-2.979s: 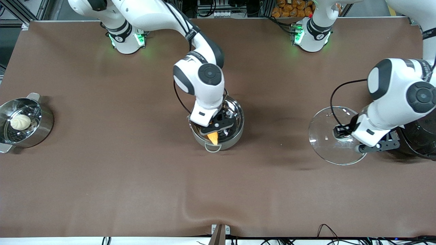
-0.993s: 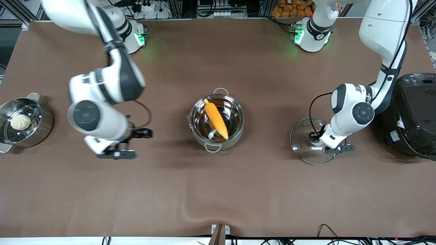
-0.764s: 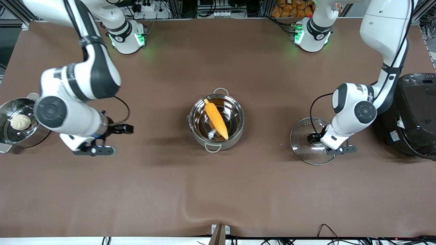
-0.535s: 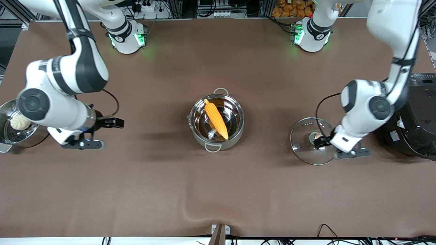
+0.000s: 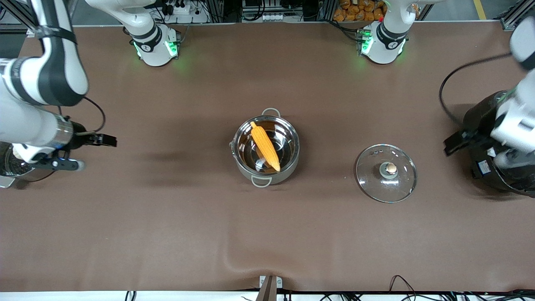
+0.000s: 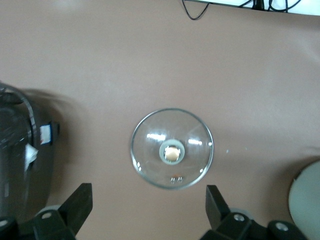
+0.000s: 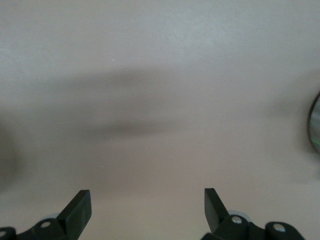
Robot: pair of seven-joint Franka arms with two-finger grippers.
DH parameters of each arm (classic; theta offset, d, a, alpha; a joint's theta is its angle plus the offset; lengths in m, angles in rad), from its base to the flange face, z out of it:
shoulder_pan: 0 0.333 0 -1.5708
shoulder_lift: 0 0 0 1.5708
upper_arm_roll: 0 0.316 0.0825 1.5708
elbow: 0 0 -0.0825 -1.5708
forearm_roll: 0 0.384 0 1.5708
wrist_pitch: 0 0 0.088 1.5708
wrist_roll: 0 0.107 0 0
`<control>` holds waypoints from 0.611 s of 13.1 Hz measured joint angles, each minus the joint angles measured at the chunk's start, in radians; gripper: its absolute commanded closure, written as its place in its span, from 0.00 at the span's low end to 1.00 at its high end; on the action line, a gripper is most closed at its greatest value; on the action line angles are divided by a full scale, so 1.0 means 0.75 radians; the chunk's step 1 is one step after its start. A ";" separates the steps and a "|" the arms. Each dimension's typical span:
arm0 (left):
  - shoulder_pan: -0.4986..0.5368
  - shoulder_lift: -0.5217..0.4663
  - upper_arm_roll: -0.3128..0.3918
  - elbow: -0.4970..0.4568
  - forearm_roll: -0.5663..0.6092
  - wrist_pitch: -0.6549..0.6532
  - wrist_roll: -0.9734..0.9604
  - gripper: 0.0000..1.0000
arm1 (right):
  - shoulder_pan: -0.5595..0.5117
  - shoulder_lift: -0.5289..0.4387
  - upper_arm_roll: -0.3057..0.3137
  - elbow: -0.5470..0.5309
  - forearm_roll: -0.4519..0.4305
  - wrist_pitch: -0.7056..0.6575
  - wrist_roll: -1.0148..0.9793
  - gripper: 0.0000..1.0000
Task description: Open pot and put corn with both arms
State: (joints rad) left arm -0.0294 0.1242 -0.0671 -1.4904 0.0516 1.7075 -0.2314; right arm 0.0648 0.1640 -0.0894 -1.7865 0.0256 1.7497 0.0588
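Note:
The shiny steel pot (image 5: pixel 288 161) stands open at the middle of the table. The yellow-orange corn (image 5: pixel 265 145) lies slantwise inside it. The glass lid (image 5: pixel 372 184) with its copper knob (image 5: pixel 391 168) lies flat on the cloth beside the pot, toward the left arm's end; it also shows in the left wrist view (image 6: pixel 150 165). My left gripper (image 6: pixel 148 212) is open and empty, high over the cloth between the lid and the black cooker. My right gripper (image 5: pixel 62 164) is open and empty by the steamer pot; the right wrist view (image 7: pixel 147 210) shows bare cloth between its fingers.
The large black cooker (image 5: pixel 485 121) stands at the left arm's end of the table, partly under the left arm. The steel steamer pot (image 5: pixel 5 177) at the right arm's end is mostly hidden by the right arm. Brown cloth covers the table.
The left gripper has let go of the lid's knob and risen away toward the cooker. The right arm has swung from the pot toward the steamer pot. Corn and lid lie still.

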 measured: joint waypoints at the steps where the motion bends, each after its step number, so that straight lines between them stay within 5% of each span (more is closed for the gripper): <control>1: 0.000 -0.031 -0.002 -0.001 0.000 -0.033 0.001 0.00 | -0.007 -0.033 0.000 -0.022 0.000 0.001 -0.002 0.00; 5: 0.008 -0.070 -0.005 -0.003 0.000 -0.141 0.001 0.00 | -0.013 -0.129 0.007 -0.012 0.000 -0.001 -0.013 0.00; 8: 0.008 -0.088 -0.010 -0.003 0.000 -0.190 0.001 0.00 | -0.013 -0.157 0.014 0.122 0.000 -0.117 -0.104 0.00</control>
State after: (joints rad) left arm -0.0234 0.0582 -0.0748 -1.4929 0.0516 1.5652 -0.2303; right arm 0.0550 0.0460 -0.0791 -1.6952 0.0257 1.6621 -0.0189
